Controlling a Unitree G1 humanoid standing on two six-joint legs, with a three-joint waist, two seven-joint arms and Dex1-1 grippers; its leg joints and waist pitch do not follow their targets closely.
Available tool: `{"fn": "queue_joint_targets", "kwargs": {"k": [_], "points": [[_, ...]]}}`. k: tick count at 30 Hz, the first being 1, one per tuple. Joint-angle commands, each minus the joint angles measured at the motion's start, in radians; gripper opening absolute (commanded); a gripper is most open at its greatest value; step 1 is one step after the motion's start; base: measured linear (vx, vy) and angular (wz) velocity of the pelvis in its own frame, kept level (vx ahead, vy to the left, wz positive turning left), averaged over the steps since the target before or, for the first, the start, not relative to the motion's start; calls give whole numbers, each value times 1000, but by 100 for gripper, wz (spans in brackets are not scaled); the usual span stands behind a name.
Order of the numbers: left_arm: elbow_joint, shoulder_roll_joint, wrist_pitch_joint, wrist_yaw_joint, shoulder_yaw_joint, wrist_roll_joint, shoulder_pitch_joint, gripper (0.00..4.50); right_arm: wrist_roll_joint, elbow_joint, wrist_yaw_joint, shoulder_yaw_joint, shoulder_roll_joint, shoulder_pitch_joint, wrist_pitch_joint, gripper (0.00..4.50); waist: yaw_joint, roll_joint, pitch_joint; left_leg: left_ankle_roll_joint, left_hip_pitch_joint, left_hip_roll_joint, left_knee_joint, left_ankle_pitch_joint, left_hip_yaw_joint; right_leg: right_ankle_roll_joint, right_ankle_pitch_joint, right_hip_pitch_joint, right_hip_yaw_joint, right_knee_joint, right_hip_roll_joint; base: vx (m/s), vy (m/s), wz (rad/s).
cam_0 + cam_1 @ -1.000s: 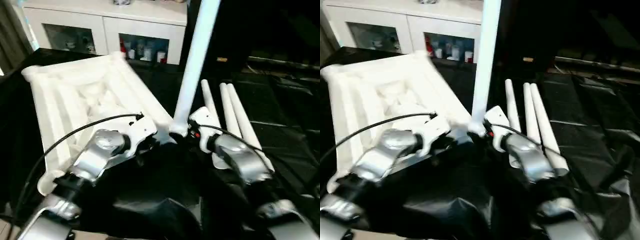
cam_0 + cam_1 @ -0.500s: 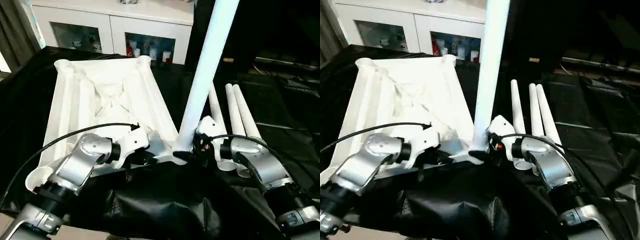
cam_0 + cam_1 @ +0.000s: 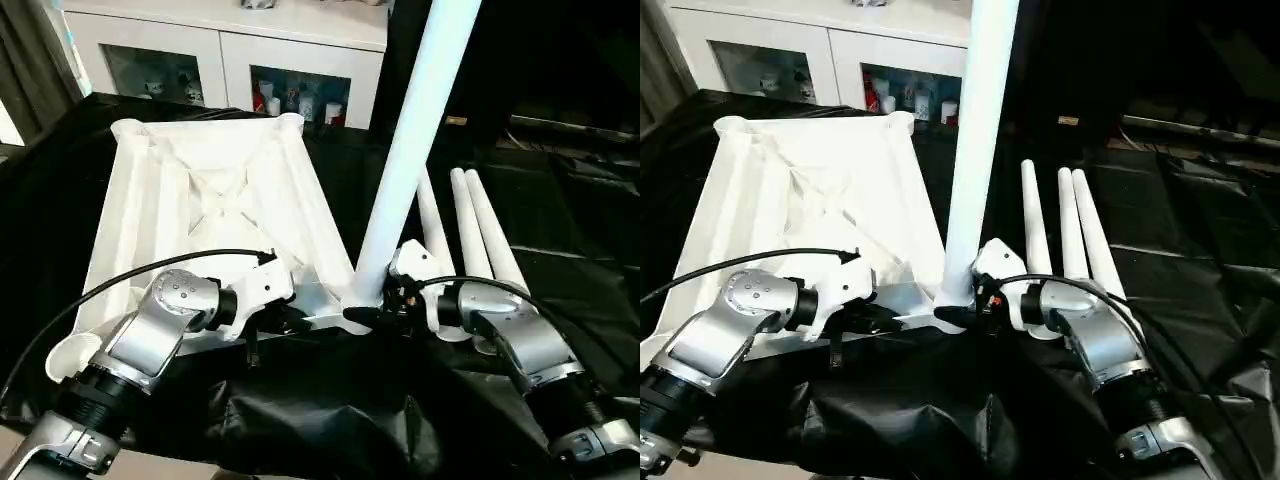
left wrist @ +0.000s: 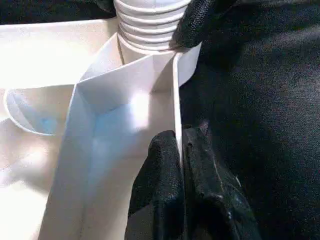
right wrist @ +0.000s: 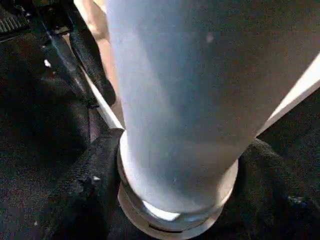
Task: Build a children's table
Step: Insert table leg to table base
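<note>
Closest to you, your left gripper (image 4: 181, 165) has its 2 black fingers pinched together on the thin near-edge wall of the tabletop (image 3: 215, 205), one finger on each side of that rim. That silver forearm comes in from the lower left, with the wrist turned inward toward the corner and a black cable arcing over it.

Your right gripper (image 3: 368, 315) is wrapped around the base of the standing leg (image 3: 415, 145). The wrist view shows a black finger (image 5: 82, 192) hugging each side of the tube just above its threaded end, so the jaws are spread about as wide as the tube and clamped on it. The right forearm reaches in from the lower right, wrist bent in toward the same near-right corner.

That leg sits in the corner socket and leans a bit to the right as it rises out of the top of the picture. The tabletop lies ribbed side up on the black cloth (image 3: 330, 430).

Just right of it, 3 spare legs (image 3: 470, 235) lie side by side on the cloth. At the far back there's a white cabinet (image 3: 230, 60) with glass doors.
</note>
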Motion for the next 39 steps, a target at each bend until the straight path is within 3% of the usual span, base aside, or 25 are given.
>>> {"fn": "queue_joint_targets", "kwargs": {"k": [1,5,6,7,11,12,14,16,17,19,24,29,31,36,39], "points": [[-36,-44,5,28,-12,-7,-13,0,-33,38,-130,-27,34,-5,-2,277,-1,9,-62,12,7,36,-71,-173,-9,-187,-174,50,54,-77,-82,0,0,0],[38,-113,44,163,4,38,-51,0,-48,132,-324,-82,122,-32,17,274,-8,7,-59,-4,8,33,-72,-194,-8,-167,-247,48,55,-86,-84,0,0,0],[60,-130,52,196,0,55,-63,0,-44,162,-382,-102,151,-43,25,274,-13,6,-58,-19,11,30,-74,-218,-11,-153,-310,48,54,-91,-85,0,0,0],[99,-162,71,257,-2,82,-82,0,-33,215,-486,-141,198,-64,40,274,-13,6,-61,-23,9,31,-74,-210,-13,-150,-308,50,53,-89,-87,0,0,0],[142,-210,99,333,-2,103,-108,0,-18,288,-624,-191,254,-96,62,273,-19,8,-61,-26,10,31,-74,-210,-12,-143,-301,47,55,-91,-86,0,0,0],[181,-269,134,404,-5,124,-135,0,-18,360,-729,-213,311,-127,62,273,-23,10,-60,-29,10,31,-74,-217,-11,-144,-295,44,56,-91,-85,0,0,0],[209,-319,151,453,-16,144,-154,0,-35,396,-768,-201,359,-148,39,273,-24,13,-61,-33,12,30,-75,-230,-13,-145,-300,42,55,-92,-86,0,0,0],[220,-348,137,467,-28,153,-164,0,-30,383,-737,-190,394,-156,27,273,-19,10,-61,-31,14,31,-74,-228,-11,-140,-274,42,55,-92,-85,0,0,0],[221,-352,133,467,-29,152,-165,0,-26,375,-724,-187,401,-156,27,329,-20,10,-61,-27,13,31,-74,-230,-12,-141,-265,44,56,-91,-85,0,0,0],[216,-360,135,460,-23,141,-165,0,-20,355,-711,-185,409,-158,32,343,-18,10,-63,-17,9,31,-74,-214,-12,-143,-229,48,56,-88,-85,0,0,0],[217,-341,121,445,-19,138,-161,0,-43,364,-695,-167,381,-172,18,389,-19,10,-61,-16,9,31,-76,-233,-13,-137,-271,47,55,-92,-87,0,0,0],[204,-304,95,393,1,126,-145,0,-49,318,-595,-168,308,-162,18,389,-18,10,-60,-11,8,32,-77,-239,-13,-137,-276,48,55,-94,-87,0,0,0],[200,-297,84,381,5,119,-142,0,-50,305,-573,-164,293,-158,20,389,-16,8,-63,0,5,32,-74,-208,-12,-146,-234,51,56,-89,-88,0,0,0],[151,-211,37,246,16,72,-108,0,-58,152,-334,-89,135,-92,32,389,-10,11,-64,31,1,33,-70,-156,-9,-163,-149,56,56,-82,-84,0,0,0],[106,-165,10,154,16,38,-85,0,-72,104,-238,-56,64,-64,25,389,-7,14,-63,36,0,33,-70,-156,-9,-175,-154,56,54,-82,-84,0,0,0]]}}
